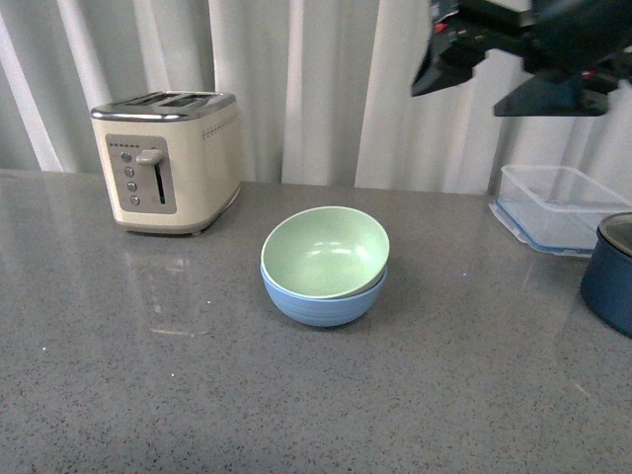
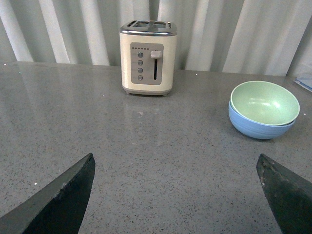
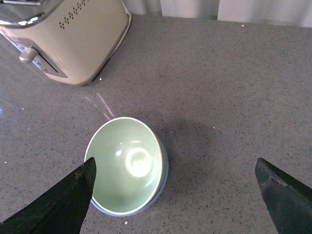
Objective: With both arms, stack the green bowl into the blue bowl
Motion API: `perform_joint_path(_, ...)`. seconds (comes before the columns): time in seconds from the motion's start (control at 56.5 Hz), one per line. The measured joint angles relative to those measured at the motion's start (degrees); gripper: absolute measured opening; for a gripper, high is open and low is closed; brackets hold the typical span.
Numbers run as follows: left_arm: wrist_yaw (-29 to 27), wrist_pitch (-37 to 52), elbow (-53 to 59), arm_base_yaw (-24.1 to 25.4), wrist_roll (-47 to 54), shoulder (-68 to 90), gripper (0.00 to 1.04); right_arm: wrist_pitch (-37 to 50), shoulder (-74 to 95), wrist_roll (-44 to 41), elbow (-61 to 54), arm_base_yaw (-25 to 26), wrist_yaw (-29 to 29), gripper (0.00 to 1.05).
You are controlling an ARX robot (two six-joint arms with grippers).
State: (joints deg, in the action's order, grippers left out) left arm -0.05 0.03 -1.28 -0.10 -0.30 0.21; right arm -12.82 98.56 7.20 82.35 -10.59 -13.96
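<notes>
Front view, left to right: a toaster (image 1: 170,161) stands by the counter's (image 1: 118,395) far edge; mid-counter, the green bowl (image 1: 325,251) sits nested, slightly tilted, in the blue bowl (image 1: 321,304), so stacking looks done. Both grippers, left (image 2: 178,195) and right (image 3: 175,195), hold their jaws spread and empty, the right raised above the bowls.

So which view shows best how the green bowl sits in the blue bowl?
The front view: the green bowl sits tilted inside the blue bowl, with both rims visible. The left wrist view shows the same from farther off; the right wrist view looks down, so the blue bowl is mostly hidden.
</notes>
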Motion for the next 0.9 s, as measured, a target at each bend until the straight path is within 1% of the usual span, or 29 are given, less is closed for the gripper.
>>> perform_joint_path(0.213, 0.0, 0.0, 0.0, 0.0, 0.0, 0.0, 0.98, 3.5, -12.5, 3.5, -15.7, 9.8, -7.6, 0.95)
perform_joint_path(0.283, 0.0, 0.0, 0.0, 0.0, 0.0, 0.0, 0.98, 7.7, -17.2, 5.2, -23.2, 13.7, -10.1, 0.95)
perform_joint_path(0.354, 0.0, 0.0, 0.0, 0.0, 0.0, 0.0, 0.98, 11.8, -21.3, 6.3, -30.2, 16.1, -10.4, 0.95)
perform_joint_path(0.425, 0.0, 0.0, 0.0, 0.0, 0.0, 0.0, 0.98, 12.3, -22.6, 6.8, -32.6, 16.9, -10.4, 0.95)
perform_joint_path(0.602, 0.0, 0.0, 0.0, 0.0, 0.0, 0.0, 0.98, 12.5, -22.6, 7.1, -33.0, 16.7, -10.8, 0.95)
perform_joint_path(0.62, 0.0, 0.0, 0.0, 0.0, 0.0, 0.0, 0.98, 13.7, -22.6, 6.8, -33.4, 16.5, -9.5, 0.94)
perform_joint_path(0.655, 0.0, 0.0, 0.0, 0.0, 0.0, 0.0, 0.98, 20.2, -23.0, 4.8, -35.8, 15.7, -4.9, 0.9)
perform_joint_path(0.691, 0.0, 0.0, 0.0, 0.0, 0.0, 0.0, 0.98, 30.6, -23.8, 1.6, -40.1, 14.9, 2.4, 0.83)
perform_joint_path(0.709, 0.0, 0.0, 0.0, 0.0, 0.0, 0.0, 0.98, 33.0, -24.0, 0.8, -41.1, 14.8, 3.8, 0.81)
perform_joint_path(0.744, 0.0, 0.0, 0.0, 0.0, 0.0, 0.0, 0.98, 41.2, -25.0, -1.7, -45.3, 14.3, 8.0, 0.74)
perform_joint_path(0.762, 0.0, 0.0, 0.0, 0.0, 0.0, 0.0, 0.98, 42.9, -25.3, -2.2, -46.2, 14.2, 8.7, 0.72)
perform_joint_path(0.797, 0.0, 0.0, 0.0, 0.0, 0.0, 0.0, 0.98, 48.6, -26.6, -3.6, -49.6, 14.0, 10.4, 0.65)
perform_joint_path(0.868, 0.0, 0.0, 0.0, 0.0, 0.0, 0.0, 0.98, 53.3, -28.8, -5.1, -53.5, 13.7, 11.3, 0.54)
perform_joint_path(0.903, 0.0, 0.0, 0.0, 0.0, 0.0, 0.0, 0.98, 54.5, -30.4, -5.6, -55.7, 12.7, 13.5, 0.47)
